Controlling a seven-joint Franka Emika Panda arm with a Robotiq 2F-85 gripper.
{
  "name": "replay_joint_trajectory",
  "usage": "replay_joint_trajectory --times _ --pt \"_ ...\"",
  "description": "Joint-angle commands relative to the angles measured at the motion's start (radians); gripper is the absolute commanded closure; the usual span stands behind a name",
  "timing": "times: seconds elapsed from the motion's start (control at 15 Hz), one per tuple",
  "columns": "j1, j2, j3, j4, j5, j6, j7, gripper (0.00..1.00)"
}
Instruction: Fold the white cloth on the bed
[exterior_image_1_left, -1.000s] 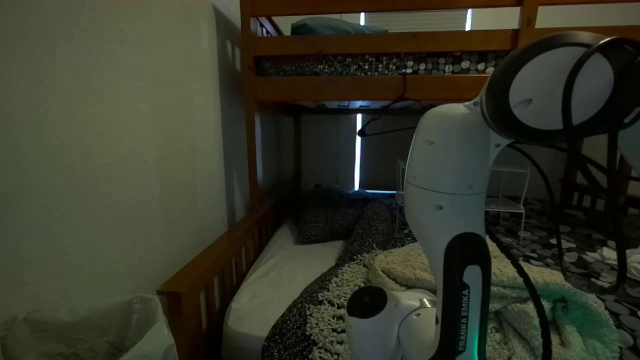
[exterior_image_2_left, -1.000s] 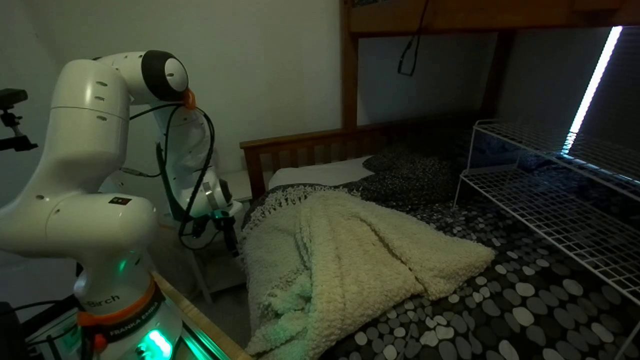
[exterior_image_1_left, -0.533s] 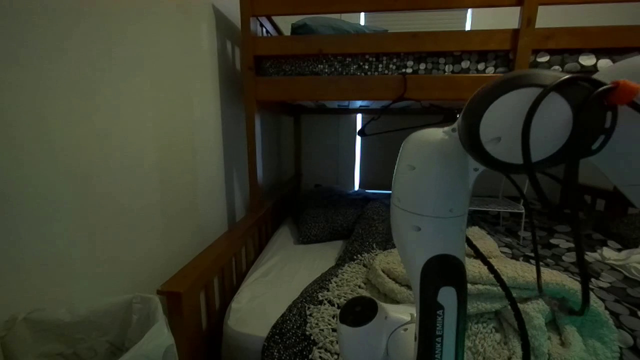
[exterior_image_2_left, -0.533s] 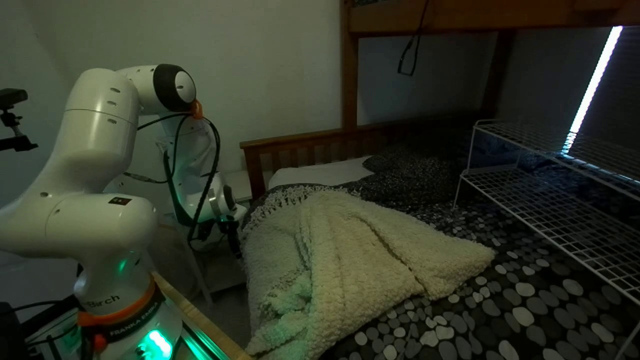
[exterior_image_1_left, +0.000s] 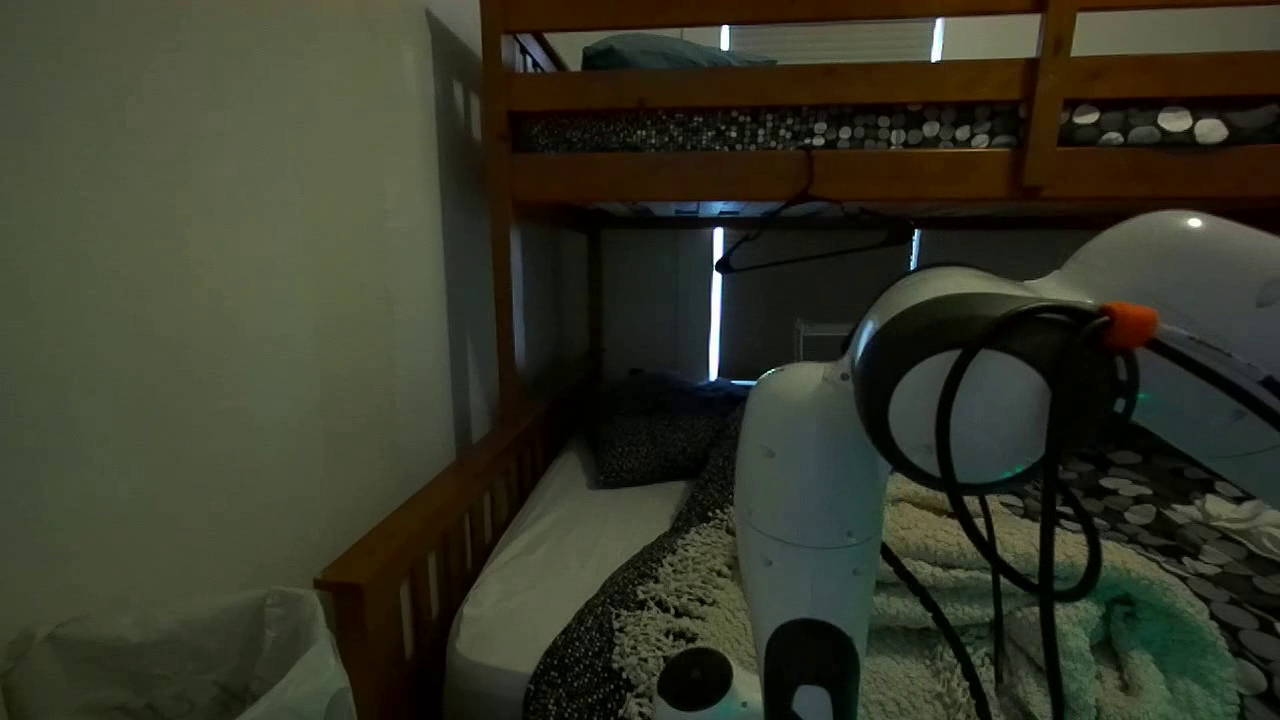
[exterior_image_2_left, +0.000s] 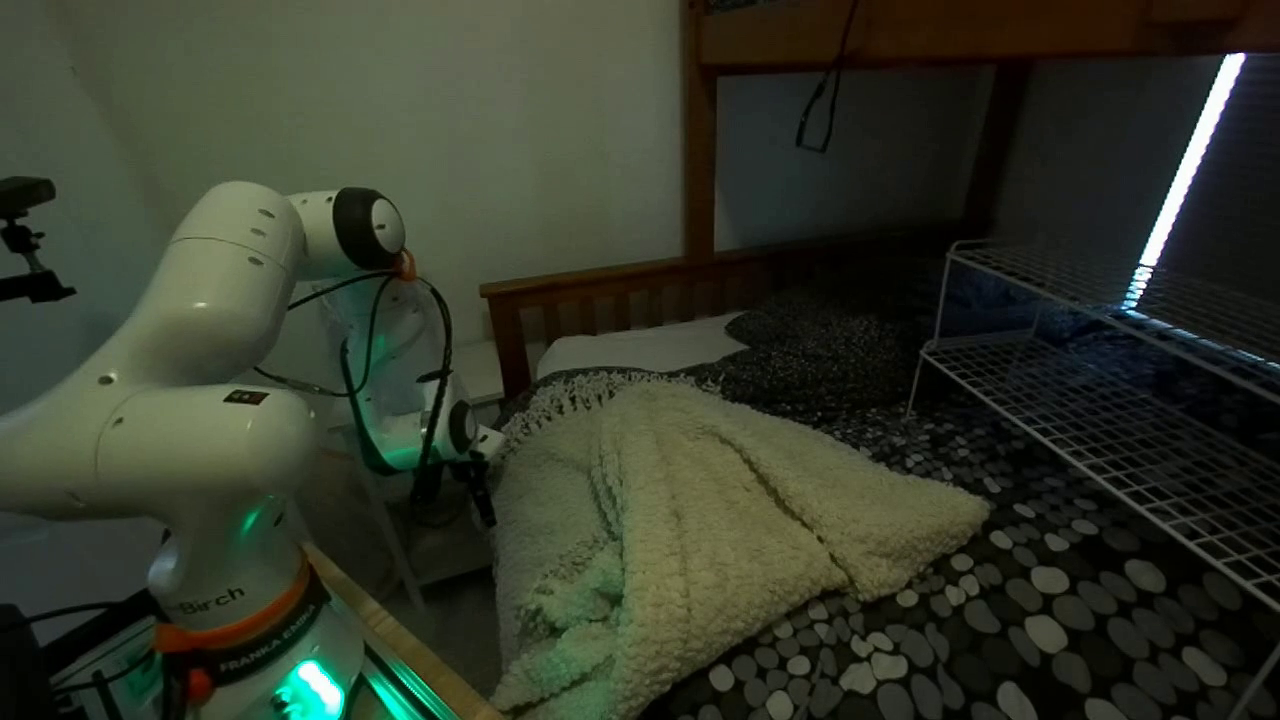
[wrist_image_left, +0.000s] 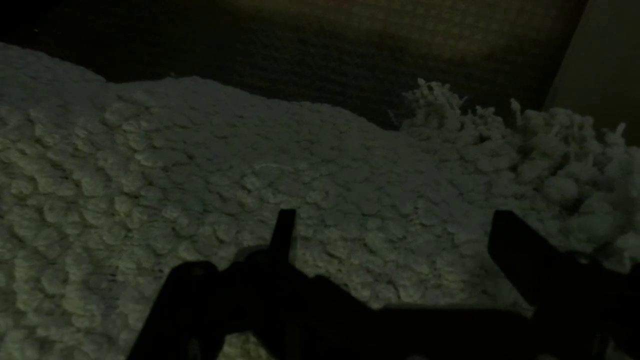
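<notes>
2 angular jaws, wide apart, near nubbly white cloth (exterior_image_2_left: 700, 510)

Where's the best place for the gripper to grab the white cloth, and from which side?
Probably by the fringe of the cloth, at the end nearest the arm, coming from above on the arm's side. The wrist view shows it standing out against the dark, which suggests an edge to pinch near the open gripper.

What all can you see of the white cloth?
The white cloth is cream, nubbly and soft-looking, with a shaggy fringe along one edge. It lies rumpled on the bed, partly tinted green, over dark patterned bedding. The arm hides some in an exterior view. The open gripper is near its edge; contact cannot be told.
</notes>
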Motion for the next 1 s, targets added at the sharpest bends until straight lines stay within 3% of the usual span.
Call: replay_joint_trajectory --times 0.0,0.53,0.93 --pt "0.056 0.059 -0.038 0.059 0.129 0.032 -0.114 0.32" --pt "0.061 0.078 -0.026 0.092 0.305 0.023 -0.264 0.96" --pt "0.065 0.057 -0.020 0.071 0.380 0.004 -0.302 0.99"
